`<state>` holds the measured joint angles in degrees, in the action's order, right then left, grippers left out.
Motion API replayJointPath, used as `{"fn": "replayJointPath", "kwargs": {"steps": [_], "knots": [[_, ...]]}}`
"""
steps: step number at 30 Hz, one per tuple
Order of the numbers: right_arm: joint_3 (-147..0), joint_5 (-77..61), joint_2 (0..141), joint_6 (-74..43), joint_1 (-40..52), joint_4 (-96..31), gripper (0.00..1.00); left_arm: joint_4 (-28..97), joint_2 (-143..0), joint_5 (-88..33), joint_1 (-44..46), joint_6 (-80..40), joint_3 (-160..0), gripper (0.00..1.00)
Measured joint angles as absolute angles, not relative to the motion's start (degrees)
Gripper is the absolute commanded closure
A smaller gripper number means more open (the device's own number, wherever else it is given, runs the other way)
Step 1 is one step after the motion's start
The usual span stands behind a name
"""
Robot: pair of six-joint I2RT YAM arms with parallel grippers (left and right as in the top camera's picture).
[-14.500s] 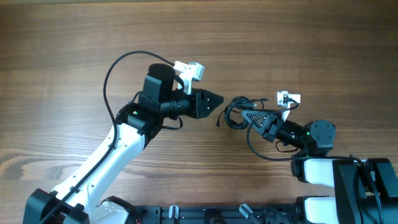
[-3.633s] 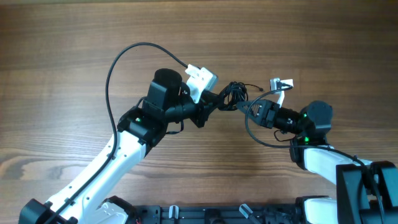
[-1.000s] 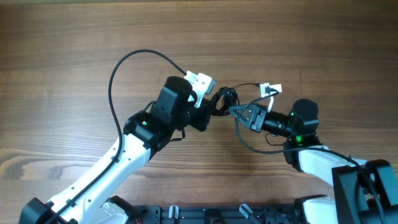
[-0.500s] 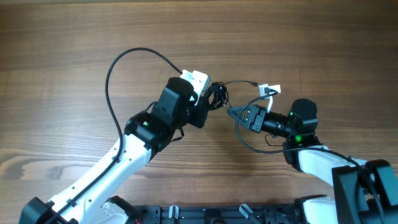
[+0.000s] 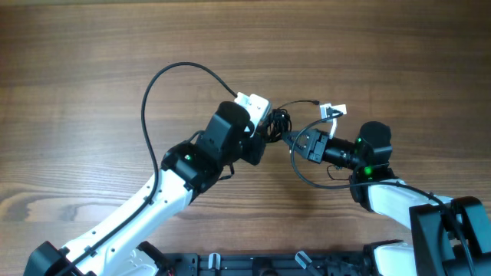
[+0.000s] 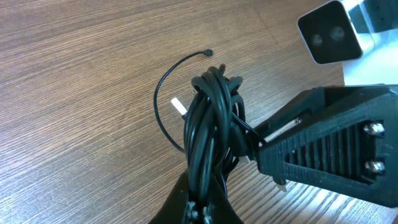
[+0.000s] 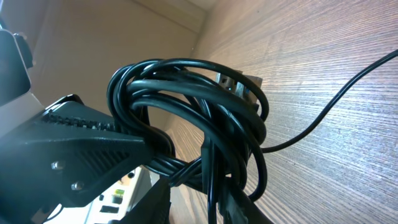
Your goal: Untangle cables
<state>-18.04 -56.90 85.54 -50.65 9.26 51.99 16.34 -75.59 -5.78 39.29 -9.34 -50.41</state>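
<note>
Half a second before, the left arm (image 5: 176, 165) had drawn back from the right arm (image 5: 368, 153), opening a small gap over the table (image 5: 92, 61). It then swung in again, so the 2 grippers sat almost tip to tip. The pull had not loosened anything: no strand had come free, and the task looked little advanced.

The left gripper (image 6: 200, 202) was clamped on the cables (image 5: 278, 123), which rose from between its fingers as 1 thick bunch. The right gripper (image 6: 258, 142) had its tip pushed into the bunch's side, jaws still partly open.

The cables hung between the grippers, lifted off the wood, near the table's middle. They formed a tight knot of glossy black loops wound round each other several times. 1 thin strand (image 6: 163, 99) curved out free to a tiny end (image 6: 208, 53), and a metal plug (image 7: 239, 84) showed at the knot's top.
</note>
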Motion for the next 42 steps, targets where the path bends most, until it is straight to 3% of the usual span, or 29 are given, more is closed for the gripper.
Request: {"fn": "replayJointPath", "kwargs": {"steps": [6, 15, 32, 33, 34, 37, 38, 39, 42], "knots": [[-18.0, -54.6, 85.5, -50.7, 10.6, 51.4, 0.95, 16.3, -75.6, -4.9, 42.2, -9.4, -50.4, 0.96], [-17.9, -53.8, 85.6, -56.3, 12.3, 61.6, 0.95, 16.7, -75.5, -4.6, 44.2, -9.4, -50.5, 0.96], [-17.8, -52.6, 85.6, -61.6, 13.3, 56.2, 0.91, 17.9, -75.9, -20.1, 43.2, -6.0, -50.6, 0.96], [-17.6, -52.7, 85.6, -62.5, 13.4, 56.4, 0.83, 19.1, -75.9, -20.6, 43.1, -5.3, -50.8, 0.96], [-17.4, -52.8, 85.6, -64.1, 13.4, 56.7, 0.55, 19.8, -75.9, -20.9, 43.1, -4.7, -50.8, 0.96], [-17.1, -52.9, 85.6, -66.6, 13.4, 56.5, 0.28, 20.7, -75.9, -20.2, 43.0, -3.8, -51.0, 0.96], [-17.1, -52.9, 85.6, -66.8, 13.1, 56.1, 0.06, 21.0, -75.9, -18.3, 42.6, -3.7, -51.0, 0.96], [-17.1, -51.7, 85.6, -67.5, 12.7, 55.4, 0.01, 21.5, -75.9, -17.1, 42.1, -3.7, -51.0, 0.96], [-17.1, -50.3, 85.7, -68.1, 12.4, 55.4, 0.01, 21.7, -75.7, -15.7, 42.1, -4.4, -51.0, 0.96]]}}
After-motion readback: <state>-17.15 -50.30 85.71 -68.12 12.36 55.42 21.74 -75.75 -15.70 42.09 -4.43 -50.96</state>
